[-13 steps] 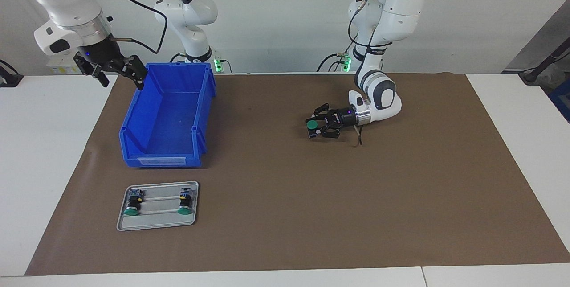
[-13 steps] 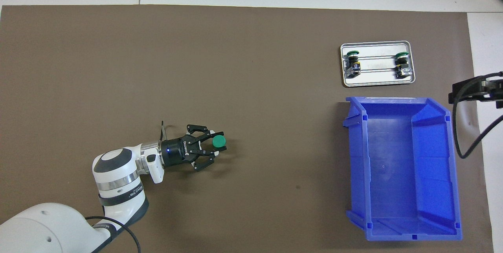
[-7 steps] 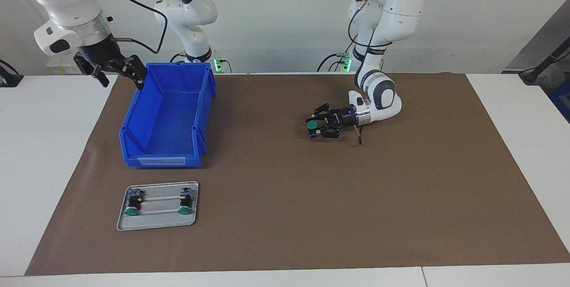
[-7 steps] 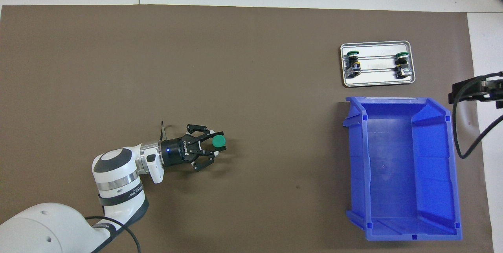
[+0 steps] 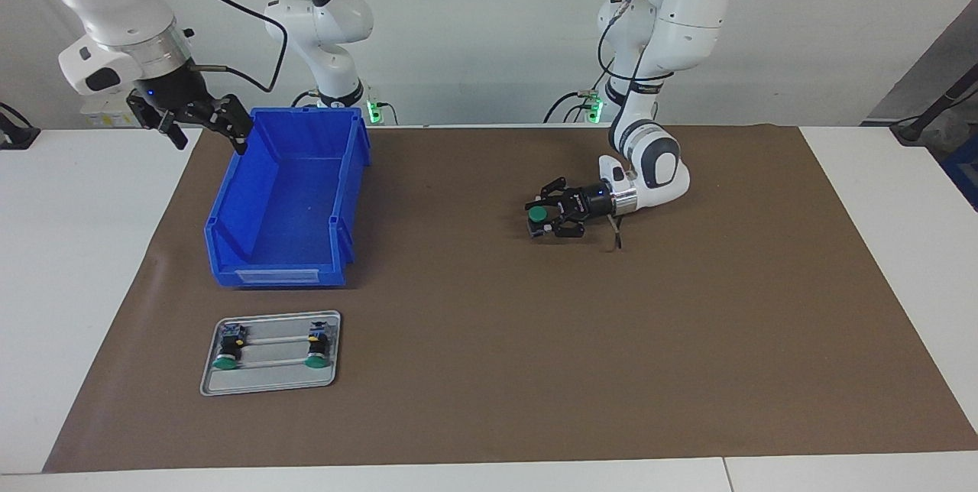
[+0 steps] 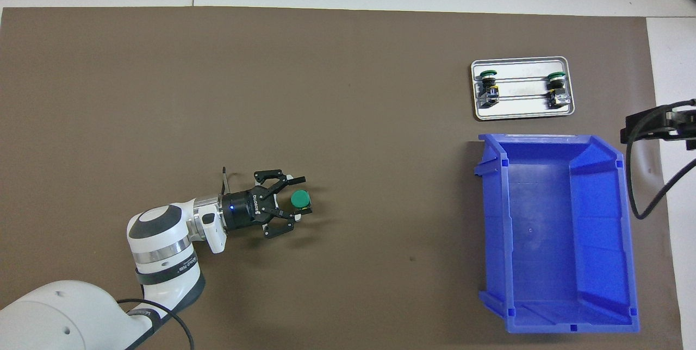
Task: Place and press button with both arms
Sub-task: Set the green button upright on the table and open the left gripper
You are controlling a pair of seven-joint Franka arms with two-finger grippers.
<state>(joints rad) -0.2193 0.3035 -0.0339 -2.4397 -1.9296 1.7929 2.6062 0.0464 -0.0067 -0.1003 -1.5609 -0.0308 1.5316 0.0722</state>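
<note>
Since a second ago: left hand [image 6: 296, 197] has spread its fingers off the button [image 6: 299, 199].
Button: green cap up on the brown mat, mid-worktop.
Right hand [image 5: 200, 122]: open, waiting over the blue bin [image 5: 286, 202] edge.
Risk: a withdrawing finger may clip and topple it.

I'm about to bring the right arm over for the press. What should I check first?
1. Button standing cap up on the mat: ok.
2. Left end effector open: ok.
3. Left end effector clear of the button: not ok, its fingers flank it.
4. Right end effector open and empty, raised over the blue bin rim: ok.
5. Two spare buttons lying in the tray: ok.
</note>
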